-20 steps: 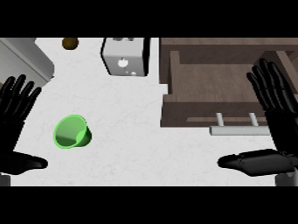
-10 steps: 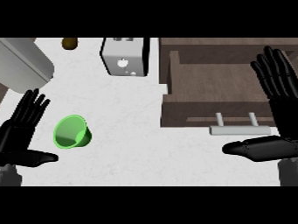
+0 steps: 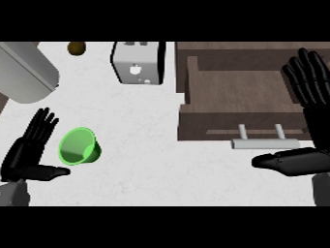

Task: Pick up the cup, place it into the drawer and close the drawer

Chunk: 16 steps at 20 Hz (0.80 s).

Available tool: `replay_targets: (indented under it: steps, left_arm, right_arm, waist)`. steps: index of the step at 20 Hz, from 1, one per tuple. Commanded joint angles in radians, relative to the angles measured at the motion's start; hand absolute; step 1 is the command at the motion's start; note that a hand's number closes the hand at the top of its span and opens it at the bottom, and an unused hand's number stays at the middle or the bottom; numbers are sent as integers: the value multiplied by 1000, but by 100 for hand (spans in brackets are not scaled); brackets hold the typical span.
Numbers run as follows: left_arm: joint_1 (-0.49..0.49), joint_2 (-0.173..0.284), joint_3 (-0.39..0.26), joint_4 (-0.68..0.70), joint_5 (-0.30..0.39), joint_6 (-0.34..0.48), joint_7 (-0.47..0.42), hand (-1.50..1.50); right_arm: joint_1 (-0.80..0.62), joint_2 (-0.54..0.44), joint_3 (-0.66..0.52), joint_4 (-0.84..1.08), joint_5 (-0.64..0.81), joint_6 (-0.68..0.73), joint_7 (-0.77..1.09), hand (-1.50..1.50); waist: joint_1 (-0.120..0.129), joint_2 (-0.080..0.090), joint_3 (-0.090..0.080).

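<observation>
A green cup (image 3: 79, 146) stands upright on the white counter (image 3: 146, 160) at the lower left, its mouth facing up toward me. My left hand (image 3: 29, 151) is open just left of the cup, fingers straight and thumb stretched out below it, close to the cup's rim but holding nothing. The brown wooden drawer (image 3: 239, 89) stands pulled open at the right, with a pale bar handle (image 3: 264, 142) on its front. My right hand (image 3: 317, 121) is open over the drawer's right side, fingers pointing up, thumb out to the left.
A white toaster (image 3: 135, 63) stands at the back, left of the drawer. A large grey rounded appliance (image 3: 21, 72) fills the upper left corner. A small brown object (image 3: 77, 48) sits at the counter's far edge. Dark wood shows past the counter's left edge.
My left hand has moved right and down, closing in on the cup's left side. My right hand has shifted slightly up and right over the drawer. The cup has not moved.
</observation>
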Motion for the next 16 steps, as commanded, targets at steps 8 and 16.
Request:
replay_targets:
  steps: [8,16]
  left_arm:
    - [-207,53,8,575,-158,25,-392,-150]
    - [-240,25,9,703,-187,62,-544,-150]
  right_arm:
    - [-7,-8,-18,-41,-23,14,51,-150]
    - [-91,-36,-47,10,-41,13,88,-150]
  waist:
    - [-8,2,-1]
    - [-21,9,-4]
